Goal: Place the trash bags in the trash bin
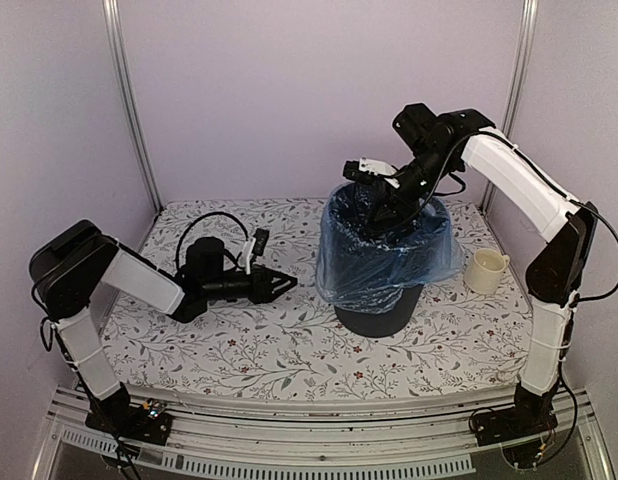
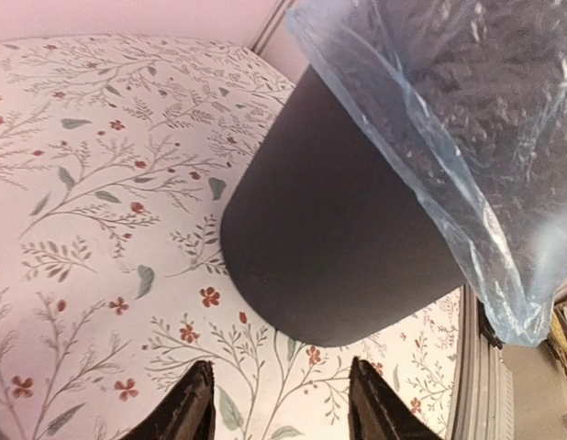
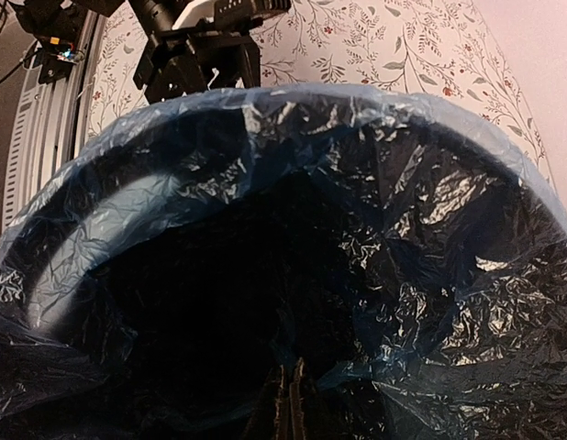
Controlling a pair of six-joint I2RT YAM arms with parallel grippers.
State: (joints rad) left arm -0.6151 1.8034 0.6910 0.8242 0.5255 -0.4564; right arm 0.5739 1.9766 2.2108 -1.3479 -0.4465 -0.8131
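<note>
Trash bags (image 1: 361,262): a single light-blue crinkly film, already lining the trash bin (image 1: 379,312), mouth folded outward over the rim and hanging down the outer wall as a loose skirt, lower on the left side. The bin stands upright right of centre on the tabletop (image 1: 239,350). The right hand (image 3: 288,390) reaches down into the bin from above, fingers pressed together deep among the folds of the liner; whether a pleat of film is caught between them cannot be told. Judged purpose: pushing the film down toward the bottom so it seats against the wall. The left hand (image 2: 282,408) lies low over the tabletop near the foot of the bin, pointing at it, fingers spread with nothing between them and apart from the bin; probably waiting to steady the bin or tidy the overhang. A cream mug (image 1: 486,271) sits to the right of the bin, apart from it and untouched. Surface: white cloth printed with grey sprigs and small red flowers, lying flat. Room: pale lilac walls, metal uprights in the back corners, slotted rail along the near edge
</note>
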